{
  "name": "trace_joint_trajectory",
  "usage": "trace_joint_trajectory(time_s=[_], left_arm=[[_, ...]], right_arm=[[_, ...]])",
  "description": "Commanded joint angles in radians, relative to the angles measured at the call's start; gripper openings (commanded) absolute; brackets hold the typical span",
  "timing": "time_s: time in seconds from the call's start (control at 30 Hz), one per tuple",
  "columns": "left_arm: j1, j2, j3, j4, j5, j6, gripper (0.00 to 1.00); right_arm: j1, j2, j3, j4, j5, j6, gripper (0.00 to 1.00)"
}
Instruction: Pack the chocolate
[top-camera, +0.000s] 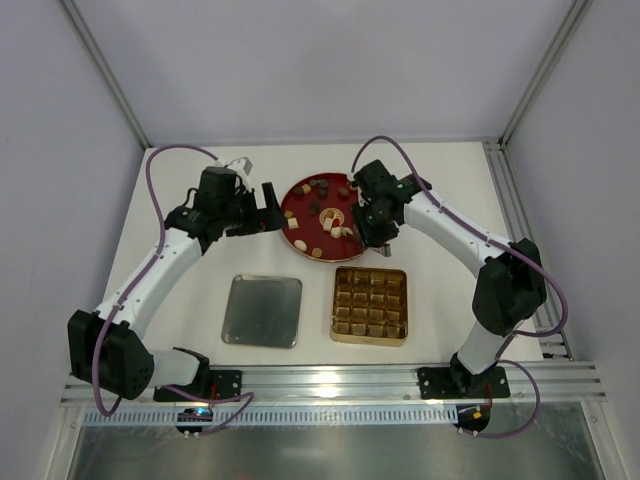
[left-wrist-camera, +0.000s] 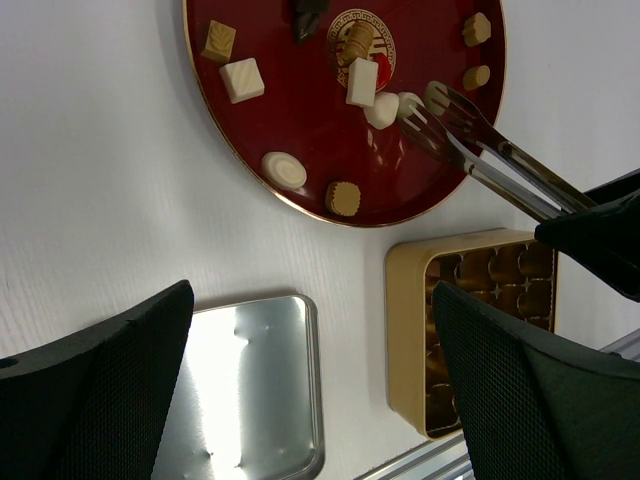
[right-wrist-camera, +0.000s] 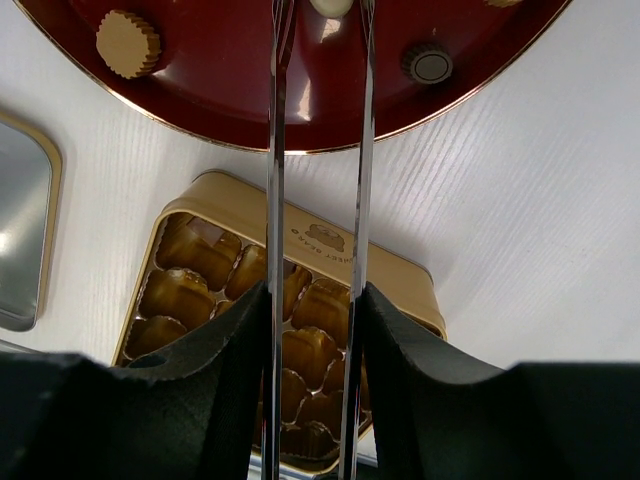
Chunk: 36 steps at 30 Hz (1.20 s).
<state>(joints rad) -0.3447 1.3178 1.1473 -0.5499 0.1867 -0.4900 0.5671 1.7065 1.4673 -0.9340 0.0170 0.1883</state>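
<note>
Several chocolate pieces lie on the red plate (top-camera: 292, 218), among them a white square (left-wrist-camera: 242, 79), a tan fluted round (right-wrist-camera: 128, 43) and a dark round (right-wrist-camera: 430, 65). My right gripper (right-wrist-camera: 315, 300) is shut on a pair of metal tongs (right-wrist-camera: 274, 150). The tong tips reach over the plate and stand on either side of a cream piece (left-wrist-camera: 437, 97); whether they pinch it I cannot tell. My left gripper (left-wrist-camera: 312, 300) hangs open with nothing in it, just left of the plate, above the table. The gold gridded tin (top-camera: 336, 305) sits in front of the plate, its cells brown-gold.
A flat silver lid (top-camera: 262, 311) lies left of the tin. An aluminium rail (top-camera: 330, 380) runs along the near edge. Grey walls and frame posts close in the back and sides.
</note>
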Motion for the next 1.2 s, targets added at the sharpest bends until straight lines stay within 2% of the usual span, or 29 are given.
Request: trace_joint_trajectory(time_s=[0.0,0.23,0.57,1.17], left_arm=[[0.006,0.003,0.005,0.033,0.016,0.004,1.00],[0.006,0.003,0.005,0.033,0.014,0.002,1.00],[0.006,0.001,0.005,0.033,0.014,0.004,1.00],[0.006,0.001,0.005,0.033,0.017,0.002,1.00]], right_arm=[[-0.009,-0.004,0.018,0.038,-0.003,-0.010,0.43],[-0.010,-0.001,0.007,0.044,-0.005,-0.010,0.41],[-0.012,-0.002,0.022,0.035,-0.005,-0.009,0.31],[-0.021,-0.045,0.065,0.011,0.018,0.005,0.31]])
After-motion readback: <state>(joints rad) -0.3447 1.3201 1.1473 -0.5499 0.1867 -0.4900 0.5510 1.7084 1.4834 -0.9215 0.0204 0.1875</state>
